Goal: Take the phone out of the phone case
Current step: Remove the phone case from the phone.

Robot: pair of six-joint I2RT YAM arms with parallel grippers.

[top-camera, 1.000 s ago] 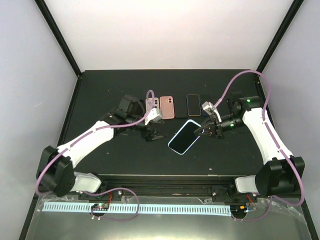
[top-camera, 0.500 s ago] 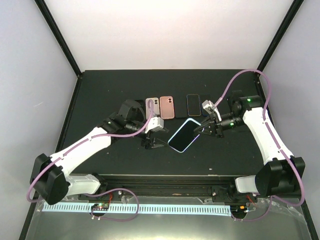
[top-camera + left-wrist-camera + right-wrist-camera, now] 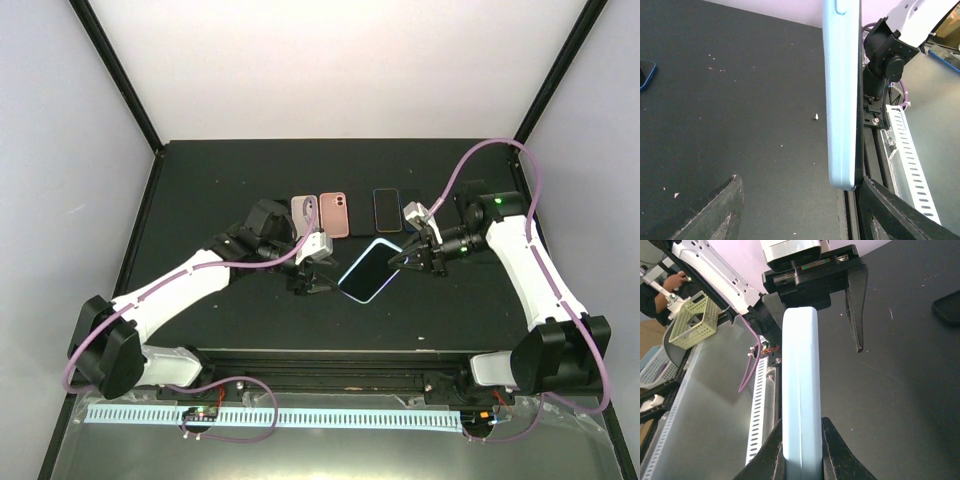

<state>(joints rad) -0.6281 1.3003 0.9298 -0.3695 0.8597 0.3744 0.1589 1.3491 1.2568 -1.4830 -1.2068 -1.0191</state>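
Now one cased phone (image 3: 368, 270); right hand (image 3: 398, 262) clamped, left hand (image 3: 320, 278) open.

Open table (image 3: 200, 180) left and front; row of phones (image 3: 336, 214) just behind the cased phone (image 3: 367, 271).

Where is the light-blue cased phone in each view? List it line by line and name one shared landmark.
Top external: the cased phone lies mid-picture, screen towards the camera, set diagonally.
Left wrist: edge-on, an upright pale strip right of centre.
Right wrist: edge-on, centred, rising from the bottom edge.
Shared landmark: the white perforated rail.
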